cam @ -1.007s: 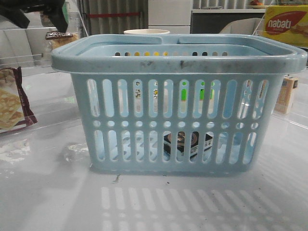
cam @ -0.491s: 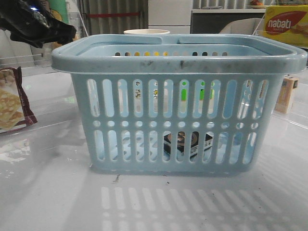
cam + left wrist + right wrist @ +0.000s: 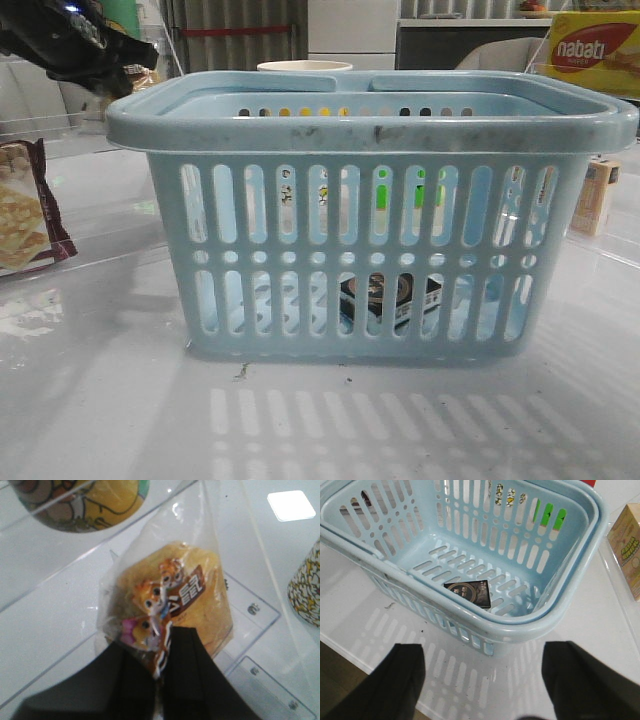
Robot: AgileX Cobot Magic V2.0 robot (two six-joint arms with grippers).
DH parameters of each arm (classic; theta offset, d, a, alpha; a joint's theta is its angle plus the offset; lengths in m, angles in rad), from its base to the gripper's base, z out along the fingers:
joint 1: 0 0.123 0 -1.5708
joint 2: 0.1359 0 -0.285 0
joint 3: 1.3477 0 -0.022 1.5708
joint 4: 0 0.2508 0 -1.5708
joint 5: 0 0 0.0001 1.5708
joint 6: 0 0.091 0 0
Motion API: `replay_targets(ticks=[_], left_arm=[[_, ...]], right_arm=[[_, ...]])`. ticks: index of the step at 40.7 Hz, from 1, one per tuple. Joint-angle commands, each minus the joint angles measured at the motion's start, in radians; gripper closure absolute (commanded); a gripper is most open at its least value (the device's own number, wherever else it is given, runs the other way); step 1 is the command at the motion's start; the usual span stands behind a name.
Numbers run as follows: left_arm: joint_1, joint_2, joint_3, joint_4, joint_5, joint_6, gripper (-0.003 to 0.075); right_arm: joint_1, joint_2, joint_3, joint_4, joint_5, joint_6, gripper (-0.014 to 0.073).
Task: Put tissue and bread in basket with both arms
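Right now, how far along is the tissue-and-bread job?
Done: the tissue lies flat on the floor of the basket, and the right gripper is open and empty above the rim. In hand: the left gripper is shut on the bread, off to the basket's left. Left: carry the bread over the rim and release it.

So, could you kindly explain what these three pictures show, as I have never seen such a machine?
It is a robot with two arms, each ending in a claw. The front picture looks forward over the table at a pale blue basket; a cracker packet lies at its left. The other two come from cameras on the wrists. The left claw is shut on a wrapped bread with a cartoon label. The right claw is open and holds nothing, above the basket's rim, looking down at a dark tissue pack lying on the basket floor.
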Motion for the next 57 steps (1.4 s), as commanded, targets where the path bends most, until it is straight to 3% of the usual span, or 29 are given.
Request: replay_targets(ticks=[1,11,15,27,32,34,36,40,43,57], left_arm=[[-0.012,-0.124,-0.06,-0.006,0.037,-0.009,0.0629],[-0.056,-0.273,-0.109,-0.006,0.303,0.007,0.0629],[-0.099,-0.329,-0.109,-0.009,0.39,0.102,0.0629],[-0.297,-0.399,-0.109,-0.21,0.576,0.341,0.0629],[-0.381,-0.37,-0.109,-0.213,0.621,0.348,0.0629],[-0.402,-0.353,-0.109,-0.213,0.624,0.349,0.0613],[-0.425,-0.333,-0.109,-0.209,0.621,0.352,0.0547],[-0.442,-0.303,-0.109,-0.209,0.604,0.352,0.0349],[-0.444,-0.298,-0.109,-0.209,0.604,0.352,0.0245],[-0.456,-0.467,-0.032,-0.209,0.623,0.255,0.0232]], right_arm=[[0.0,-0.006,-0.026,-0.007,-0.07,-0.006,0.0003],[0.0,-0.006,-0.026,-0.007,-0.07,-0.006,0.0003],[0.0,-0.006,-0.026,-0.007,-0.07,-0.006,0.0003],[0.0,-0.006,-0.026,-0.007,-0.07,-0.006,0.0003],[0.0,-0.006,-0.026,-0.007,-0.07,-0.006,0.0003],[0.0,-0.006,-0.026,-0.007,-0.07,-0.006,0.0003],[0.0,-0.006,-0.026,-0.007,-0.07,-0.006,0.0003],[0.0,-0.006,-0.026,-0.007,-0.07,-0.006,0.0003],[0.0,-0.006,-0.026,-0.007,-0.07,-0.006,0.0003],[0.0,-0.006,-0.026,-0.007,-0.07,-0.006,0.0003]])
